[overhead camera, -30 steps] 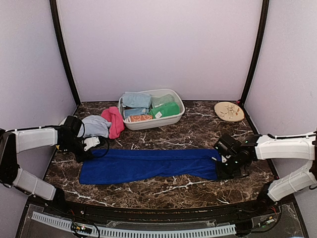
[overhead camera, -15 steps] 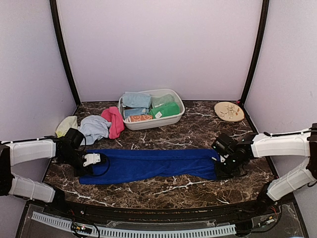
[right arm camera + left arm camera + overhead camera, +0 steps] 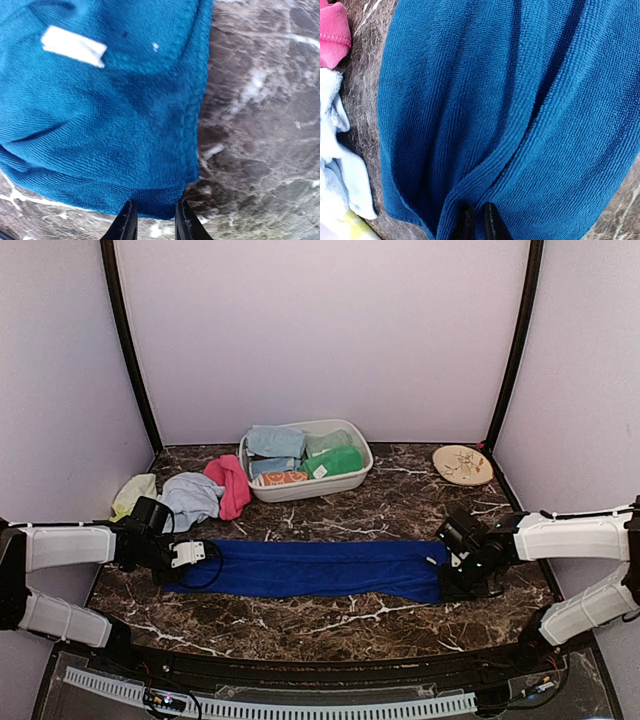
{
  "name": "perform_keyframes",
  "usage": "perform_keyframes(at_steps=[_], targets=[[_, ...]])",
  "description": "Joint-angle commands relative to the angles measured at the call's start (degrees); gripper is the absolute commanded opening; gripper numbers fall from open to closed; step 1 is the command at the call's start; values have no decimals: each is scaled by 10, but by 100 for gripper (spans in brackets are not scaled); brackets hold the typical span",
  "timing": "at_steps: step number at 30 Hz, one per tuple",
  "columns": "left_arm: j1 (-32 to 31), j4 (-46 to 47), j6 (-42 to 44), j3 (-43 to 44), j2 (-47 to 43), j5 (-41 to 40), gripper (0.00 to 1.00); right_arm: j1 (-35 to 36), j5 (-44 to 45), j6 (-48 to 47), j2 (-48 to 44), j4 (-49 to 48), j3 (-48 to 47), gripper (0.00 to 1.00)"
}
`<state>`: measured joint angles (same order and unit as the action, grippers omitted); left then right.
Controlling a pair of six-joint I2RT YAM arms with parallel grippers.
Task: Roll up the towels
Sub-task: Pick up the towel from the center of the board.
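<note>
The royal blue towel (image 3: 310, 570) lies stretched left to right across the lower middle of the top view, flat on the dark marbled surface (image 3: 330, 625), with one arm at each end. A second ago its left end fanned out wide and sagged toward the bottom of the frame. Now that end has been gathered and drawn level, so the cloth reads as a narrower, straighter band. The left end effector (image 3: 188, 556) sits at that left end. Its wrist view shows the fingertips nearly together at the bottom of the frame, pinching a raised ridge of blue cloth that runs straight into them. The right end effector (image 3: 447, 575) has stayed at the right end, but its jaws have eased apart. In its wrist view the two fingers stand either side of the towel's corner hem with a gap showing, so the hold there looks loosened rather than firm. A white label (image 3: 74, 46) shows on that corner. The pale blue towel (image 3: 192, 495) and the pink towel (image 3: 232, 485) lie bunched at the upper left, apart from the work. No turn of a roll shows yet. By the look of it, the straightening is about done, and the rolling proper would start from one end.
</note>
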<state>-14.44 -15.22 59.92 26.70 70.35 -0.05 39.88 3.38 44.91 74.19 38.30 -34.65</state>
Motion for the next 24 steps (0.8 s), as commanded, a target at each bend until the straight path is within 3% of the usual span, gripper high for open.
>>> perform_keyframes(at_steps=[1, 4, 7, 17, 24], targets=[[9, -70, 20, -31, 11, -38, 11, -7, -31, 12, 0, -45, 21, 25], [10, -76, 19, -30, 8, -35, 11, -8, -28, 14, -1, -38, 27, 20], [10, -78, 20, -32, 6, -33, 11, -10, -22, 17, -22, -26, 28, 0], [14, -140, 37, -20, -21, -2, 12, -15, 60, -30, -49, 217, -105, 0], [14, -220, 42, 19, -39, 39, 13, -16, 37, -40, -49, 233, -77, 0]])
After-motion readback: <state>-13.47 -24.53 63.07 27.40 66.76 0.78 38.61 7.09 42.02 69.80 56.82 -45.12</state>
